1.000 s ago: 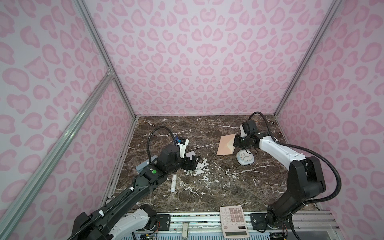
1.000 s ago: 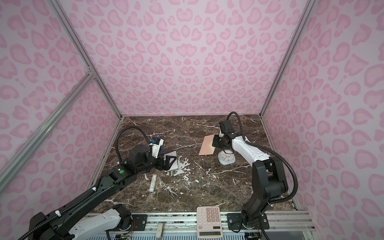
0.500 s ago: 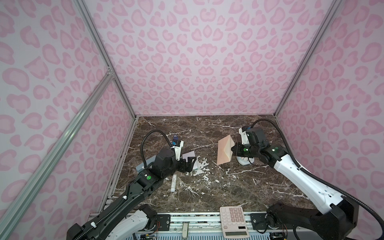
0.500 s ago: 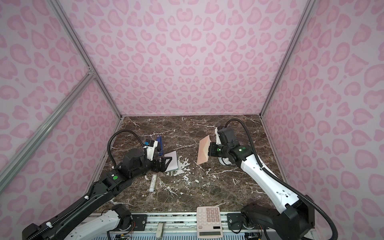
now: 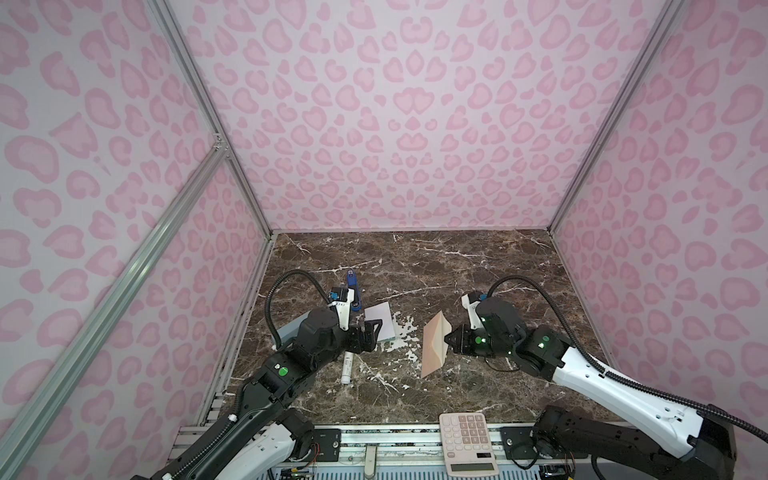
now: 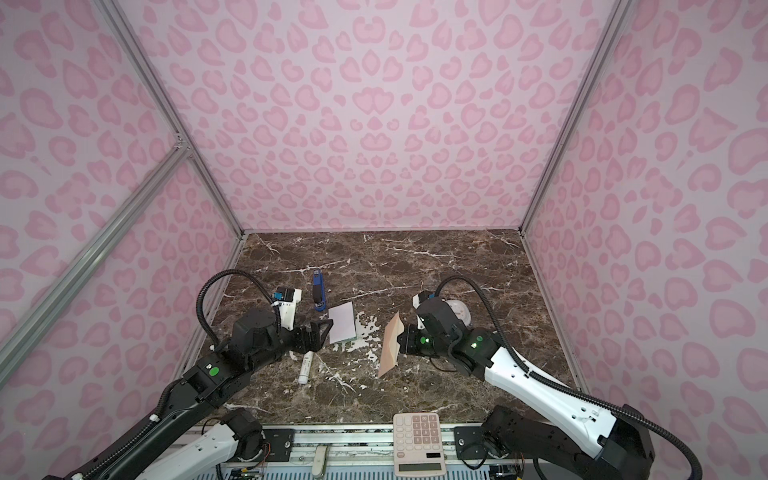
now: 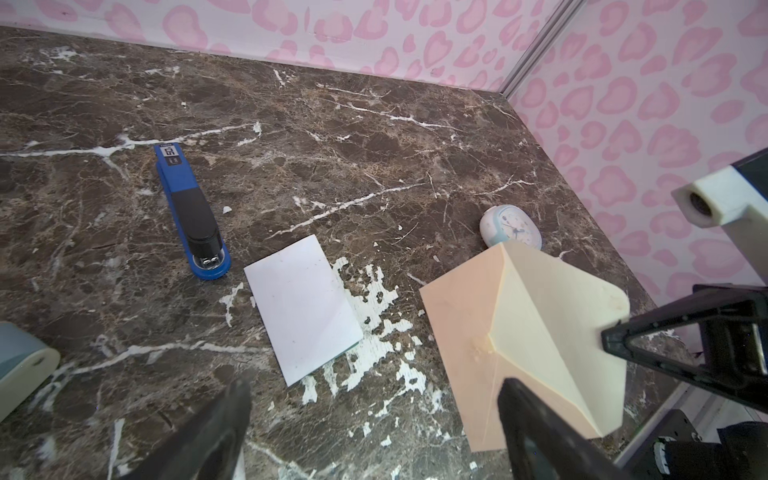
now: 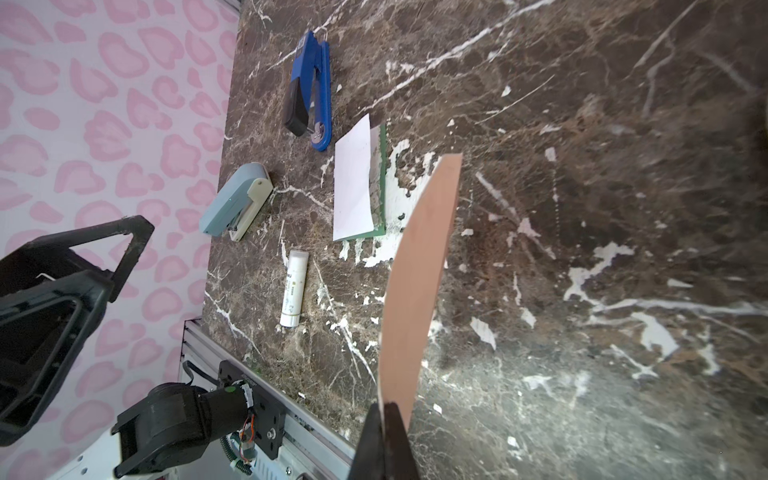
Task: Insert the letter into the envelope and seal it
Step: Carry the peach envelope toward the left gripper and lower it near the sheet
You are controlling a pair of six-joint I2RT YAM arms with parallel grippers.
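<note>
1. Lifted since a second ago, the envelope [image 5: 434, 349] [image 6: 390, 345] no longer lies flat; the right gripper [image 5: 448, 338] [image 6: 400, 338] has raised it on edge and brought it closer to the letter [image 5: 380, 320] [image 6: 343, 322].
2. That claw is clamped tight on the envelope's open, cream-lined flap, as the right wrist view [image 8: 384, 409] shows.
3. The envelope [image 7: 519, 332] [image 8: 419, 270] hangs nearly vertical, just right of the letter and apart from it. Its lower corner may touch the marble table [image 5: 478, 270], though no view settles that.
4. The letter [image 7: 303, 307] [image 8: 353, 187] lies flat on the table, white side up, with a green edge showing along one side.
5. The left gripper [image 5: 370, 330] [image 6: 322, 332] [image 7: 374, 386] hovers at the letter's near-left edge with its jaws spread wide and nothing between them.
6. A blue stapler [image 5: 353, 295] [image 7: 191, 216] lies just behind the letter, at its left corner.
7. A white glue stick [image 5: 347, 368] [image 8: 294, 286] lies in front of the letter, to its left.
8. A small clock [image 7: 511, 226] sits right of the letter, beyond the envelope.
9. A calculator [image 5: 469, 444] rests well in front of the letter, on the front rail.
</note>
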